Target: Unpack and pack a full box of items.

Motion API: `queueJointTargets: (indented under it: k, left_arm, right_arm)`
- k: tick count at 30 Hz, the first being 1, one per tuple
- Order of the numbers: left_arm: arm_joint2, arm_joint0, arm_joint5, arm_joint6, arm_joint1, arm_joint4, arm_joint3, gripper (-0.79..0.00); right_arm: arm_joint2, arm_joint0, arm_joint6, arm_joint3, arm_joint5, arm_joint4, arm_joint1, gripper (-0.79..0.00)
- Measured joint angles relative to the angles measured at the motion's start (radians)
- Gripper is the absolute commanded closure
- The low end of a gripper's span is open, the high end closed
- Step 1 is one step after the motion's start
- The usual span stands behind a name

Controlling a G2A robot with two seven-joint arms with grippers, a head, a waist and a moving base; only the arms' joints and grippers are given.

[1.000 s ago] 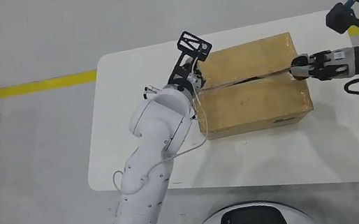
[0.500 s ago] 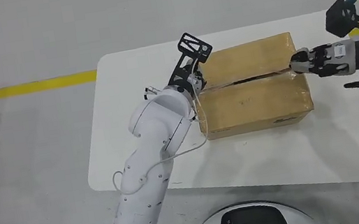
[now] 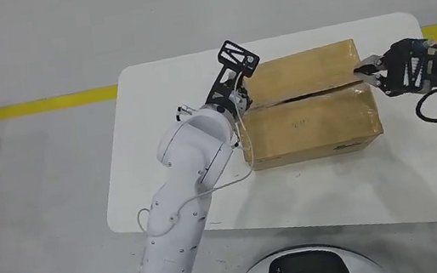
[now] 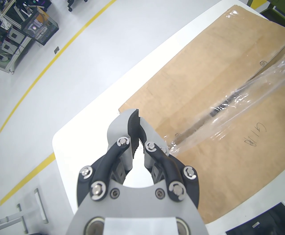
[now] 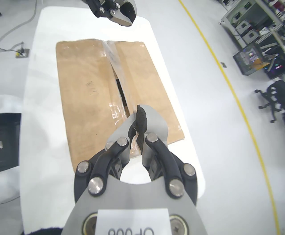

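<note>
On the desk (image 3: pixel 338 186), a taped box (image 3: pixel 307 127) lies flat. Both pinched narrow, the left end effector (image 4: pixel 137 118) and right end effector (image 5: pixel 137 111) sit at its seam's ends.

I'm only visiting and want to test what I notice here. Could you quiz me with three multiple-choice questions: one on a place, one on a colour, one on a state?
1. Where does the box sit?
A) on the floor
B) on the white table
C) on a chair

2. What colour is the floor line?
A) red
B) blue
C) yellow

3. How are the box's flaps?
A) wide open
B) shut, with clear tape along the seam
C) torn off

Answers:
1 B: the top view shows it resting on the tabletop.
2 C: a yellow stripe runs past the table.
3 B: both flaps lie flat under the tape, with only a thin gap at the seam.
</note>
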Motion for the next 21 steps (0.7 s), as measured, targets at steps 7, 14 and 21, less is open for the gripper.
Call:
queueJointTargets:
  k: [7, 14, 21]
  left_arm:
    - [-0.001, 0.004, -0.015, -0.018, -0.002, -0.045, -0.005, 0.0]
    - [-0.005, 0.011, -0.017, -0.03, -0.002, -0.07, -0.009, 0.0]
    - [-0.003, 0.013, -0.028, -0.034, -0.002, -0.084, -0.008, 0.0]
  right_arm:
    - [-0.02, -0.074, -0.344, -0.001, 0.074, -0.356, -0.007, 0.0]
    - [-0.022, -0.078, -0.305, -0.009, 0.071, -0.358, -0.007, 0.0]
    - [-0.008, -0.118, -0.367, -0.059, 0.056, -0.543, 0.003, 0.0]
